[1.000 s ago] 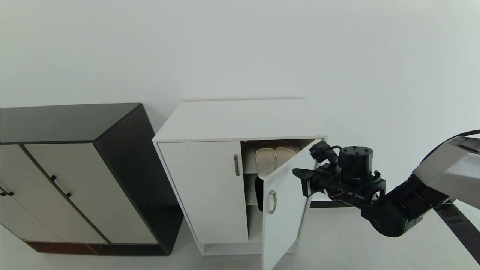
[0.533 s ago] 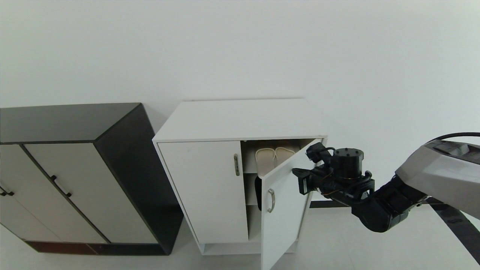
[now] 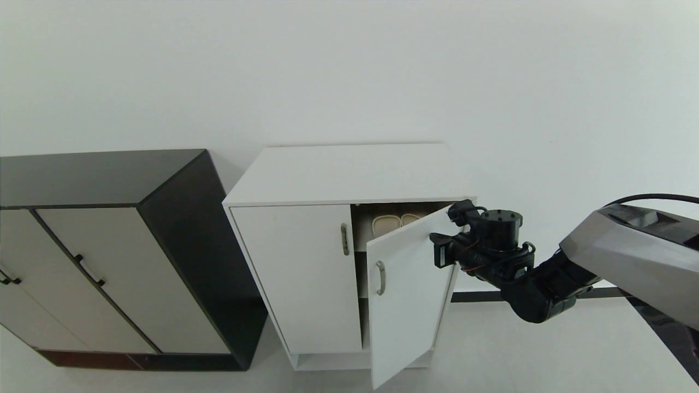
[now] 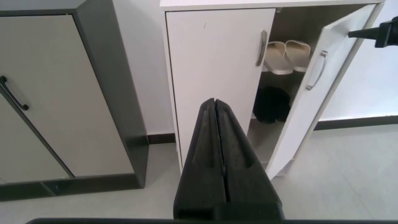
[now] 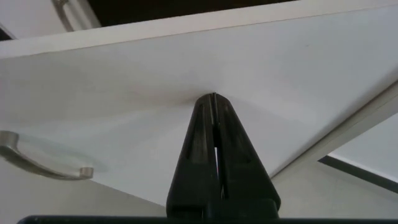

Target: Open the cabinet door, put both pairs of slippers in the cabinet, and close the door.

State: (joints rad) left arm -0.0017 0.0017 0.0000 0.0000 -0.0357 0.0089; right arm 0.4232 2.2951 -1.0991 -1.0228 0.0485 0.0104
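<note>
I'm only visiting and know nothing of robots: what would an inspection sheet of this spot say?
Surface: pale floor; white cabinet stands on it.
Job's things: right door partly open; beige slippers on top shelf, dark slippers below.
Clutter: nothing seen.
End effectors: right end effector shut, tip against the door; left end effector shut, away from the cabinet.
Cables: black cable over right arm.
Surroundings: dark cabinet beside; white wall behind.

Black cabinet (image 3: 185, 234), beige doors (image 3: 98, 273), against white wall (image 3: 349, 71); pale floor (image 3: 519, 349).
</note>
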